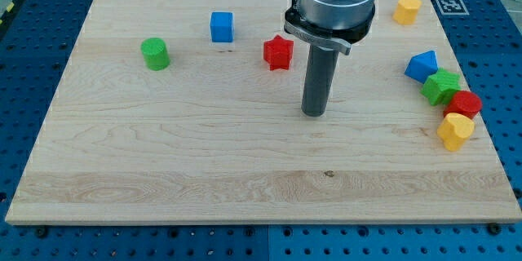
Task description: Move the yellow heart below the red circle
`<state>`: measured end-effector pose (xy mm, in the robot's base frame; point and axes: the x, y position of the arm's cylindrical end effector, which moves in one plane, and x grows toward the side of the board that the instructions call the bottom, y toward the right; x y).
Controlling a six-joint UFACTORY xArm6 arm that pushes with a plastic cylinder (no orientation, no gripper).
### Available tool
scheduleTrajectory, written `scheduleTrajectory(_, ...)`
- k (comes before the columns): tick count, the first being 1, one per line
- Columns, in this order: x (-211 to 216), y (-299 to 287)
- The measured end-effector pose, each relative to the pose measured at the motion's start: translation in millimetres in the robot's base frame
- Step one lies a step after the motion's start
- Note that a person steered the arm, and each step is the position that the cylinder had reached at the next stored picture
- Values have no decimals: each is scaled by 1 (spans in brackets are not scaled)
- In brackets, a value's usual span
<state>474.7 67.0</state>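
Observation:
The yellow heart [454, 130] lies near the board's right edge, touching the red circle [464, 103] just above it and slightly to its right. My tip [314, 113] rests on the board near the middle, far to the left of both blocks and touching none. The red star [278, 52] is up and to the left of my tip.
A green star [441, 86] and a blue triangular block [421, 65] crowd the red circle from the upper left. A yellow hexagon [406, 8] sits at the top right. A blue cube [222, 27] and a green cylinder [154, 53] lie at the upper left. The wooden board [204, 163] ends close to the yellow heart.

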Motion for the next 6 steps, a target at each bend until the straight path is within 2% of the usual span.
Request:
scheduleTrajectory(2,0,9)
scheduleTrajectory(6,14,81)
